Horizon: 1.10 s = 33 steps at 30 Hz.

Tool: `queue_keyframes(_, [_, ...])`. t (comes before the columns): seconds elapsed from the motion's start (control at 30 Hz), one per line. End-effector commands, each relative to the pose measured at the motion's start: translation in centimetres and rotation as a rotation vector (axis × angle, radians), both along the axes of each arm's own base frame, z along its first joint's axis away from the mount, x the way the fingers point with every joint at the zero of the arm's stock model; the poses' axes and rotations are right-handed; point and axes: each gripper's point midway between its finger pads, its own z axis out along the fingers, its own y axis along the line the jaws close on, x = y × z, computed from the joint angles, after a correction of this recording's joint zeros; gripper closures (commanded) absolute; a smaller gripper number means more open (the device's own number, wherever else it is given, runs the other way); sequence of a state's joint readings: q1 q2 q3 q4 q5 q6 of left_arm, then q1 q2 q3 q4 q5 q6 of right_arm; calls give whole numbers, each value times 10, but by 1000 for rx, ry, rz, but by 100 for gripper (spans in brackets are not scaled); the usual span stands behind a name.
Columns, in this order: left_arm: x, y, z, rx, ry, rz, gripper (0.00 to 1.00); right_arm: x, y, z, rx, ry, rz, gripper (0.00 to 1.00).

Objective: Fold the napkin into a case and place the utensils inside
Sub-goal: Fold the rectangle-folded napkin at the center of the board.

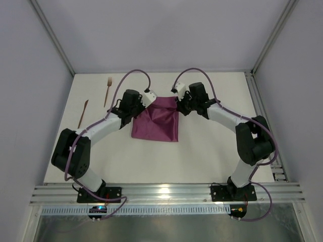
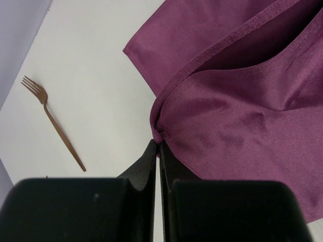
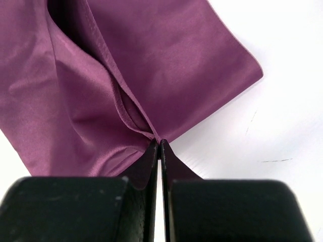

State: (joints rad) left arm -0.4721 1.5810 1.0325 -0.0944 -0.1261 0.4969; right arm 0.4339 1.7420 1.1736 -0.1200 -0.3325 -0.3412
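The plum-purple napkin [image 1: 156, 125] lies mid-table, folded over on itself. My left gripper [image 1: 143, 102] is shut on its far left corner, and the pinched cloth [image 2: 212, 116] shows in the left wrist view at the fingertips [image 2: 158, 142]. My right gripper [image 1: 177, 104] is shut on the far right corner, and the right wrist view shows the cloth [image 3: 101, 101] bunched at its tips [image 3: 159, 142]. Both hold a lifted layer above the lower one. The wooden fork [image 1: 108, 91] lies at far left and also shows in the left wrist view [image 2: 53, 121]. The knife-like stick [image 1: 83, 113] lies left of it.
The white table [image 1: 212, 151] is bounded by grey walls and metal frame posts [image 1: 53, 38]. An aluminium rail [image 1: 166, 194] runs along the near edge with the arm bases. Purple cables loop above both wrists.
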Motion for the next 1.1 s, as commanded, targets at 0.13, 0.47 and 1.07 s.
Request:
queue_keyframes(0.13, [41, -17, 32, -96, -93, 9, 100, 45, 1, 38, 99, -72, -53, 96])
queue_keyframes(0.47, [62, -20, 4, -81, -51, 36, 100, 71, -3, 16, 128, 31, -94, 96])
queue_keyframes(1.07, [102, -12, -20, -80, -48, 106, 100, 112, 1, -12, 171, 114, -211, 93])
